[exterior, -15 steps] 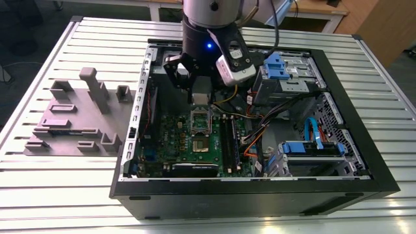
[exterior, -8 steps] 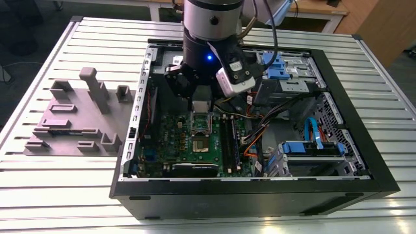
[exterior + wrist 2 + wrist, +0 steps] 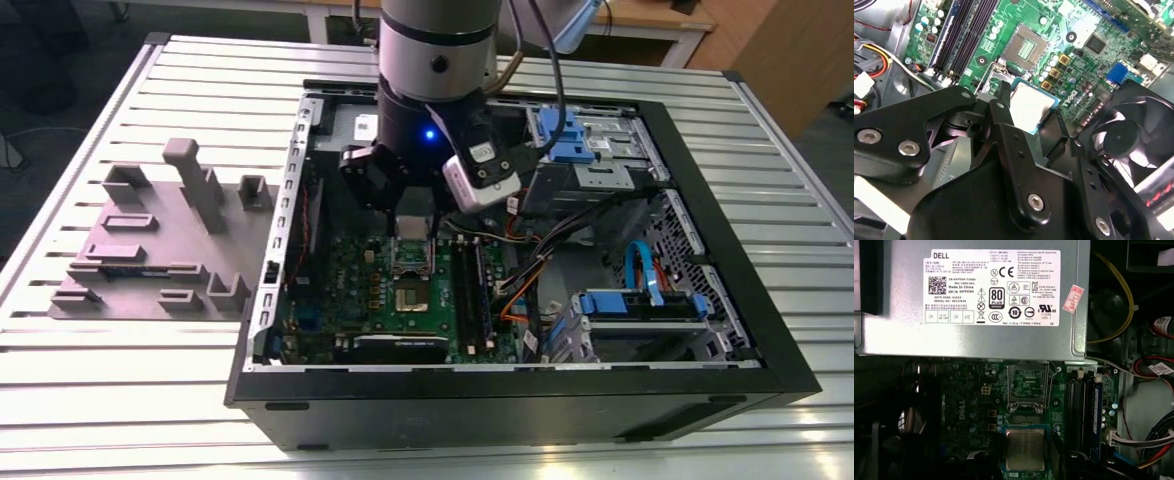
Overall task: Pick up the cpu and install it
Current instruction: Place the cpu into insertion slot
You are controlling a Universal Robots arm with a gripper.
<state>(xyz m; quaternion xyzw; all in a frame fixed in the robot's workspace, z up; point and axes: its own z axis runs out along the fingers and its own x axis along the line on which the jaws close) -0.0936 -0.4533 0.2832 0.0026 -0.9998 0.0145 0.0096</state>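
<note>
Exterior view: open black sheet-metal computer case (image 3: 521, 410) set on ribbed aluminium table (image 3: 134, 380); grey moulded fixture block (image 3: 147, 250) seen at exterior view's left; gripper (image 3: 414, 222) hung inside case at frame centre, over green motherboard (image 3: 354, 285).

Second wrist view: cpu (image 3: 1029, 106), flat square, silvery top, pale rim, clamped between matte black fingers (image 3: 1004, 107); round black fan (image 3: 1124, 140) beside.

First wrist view: cpu held above board, near open square socket (image 3: 1027, 382); grey steel box (image 3: 899, 335) with white label beyond socket.

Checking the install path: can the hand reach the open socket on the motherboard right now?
Probably yes. The hand, which appears to hold the cpu, hangs close to the socket, and the socket lies open with nothing across it.
</note>
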